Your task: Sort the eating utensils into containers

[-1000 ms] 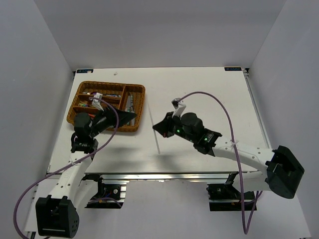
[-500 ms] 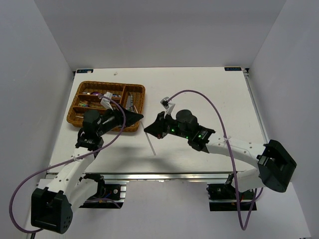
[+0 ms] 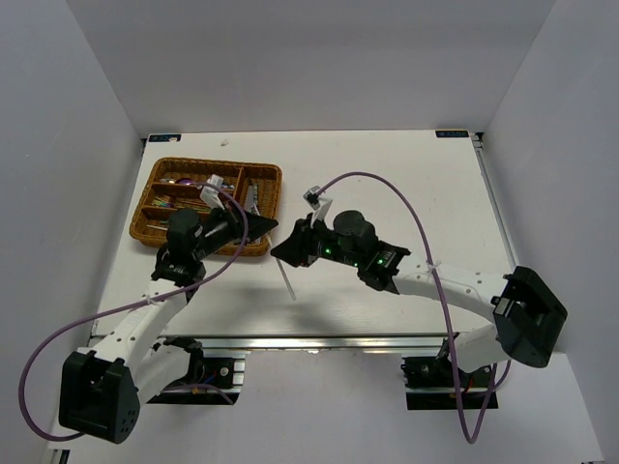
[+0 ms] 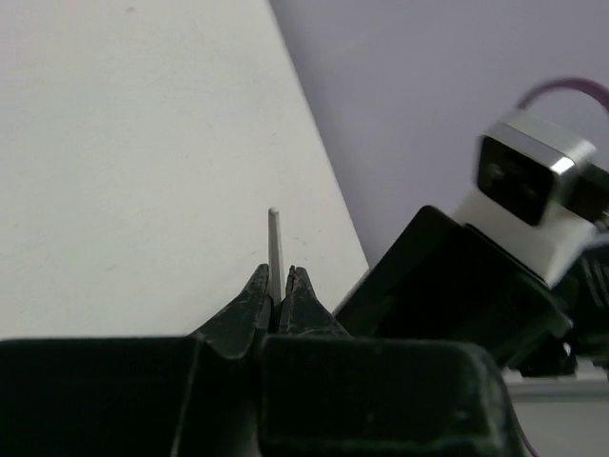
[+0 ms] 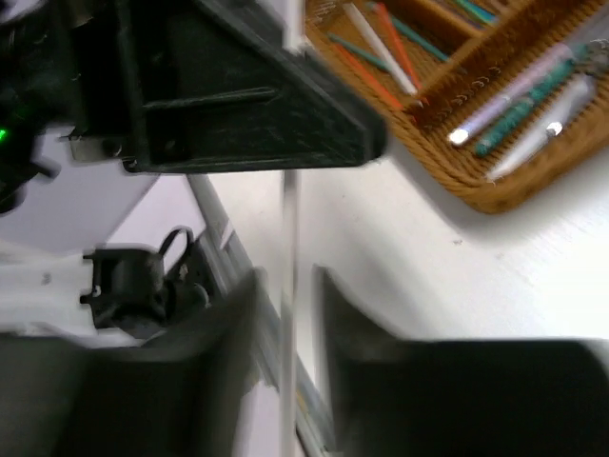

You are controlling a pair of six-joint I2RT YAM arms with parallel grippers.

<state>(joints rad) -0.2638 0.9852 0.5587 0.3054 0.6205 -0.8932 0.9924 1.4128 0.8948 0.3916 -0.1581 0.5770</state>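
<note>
Chopstick [image 4: 275, 238], newly clamped in the left gripper [image 4: 276, 277], stands between the right gripper's [image 5: 285, 286] just-parted jaws.

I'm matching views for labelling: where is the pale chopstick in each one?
Top external: pale chopstick slanting, just left of centre.
Left wrist: upright at centre, clamped in the left gripper.
Right wrist: blurred vertical line, left of centre.
Shared landmark: the left gripper.
</note>
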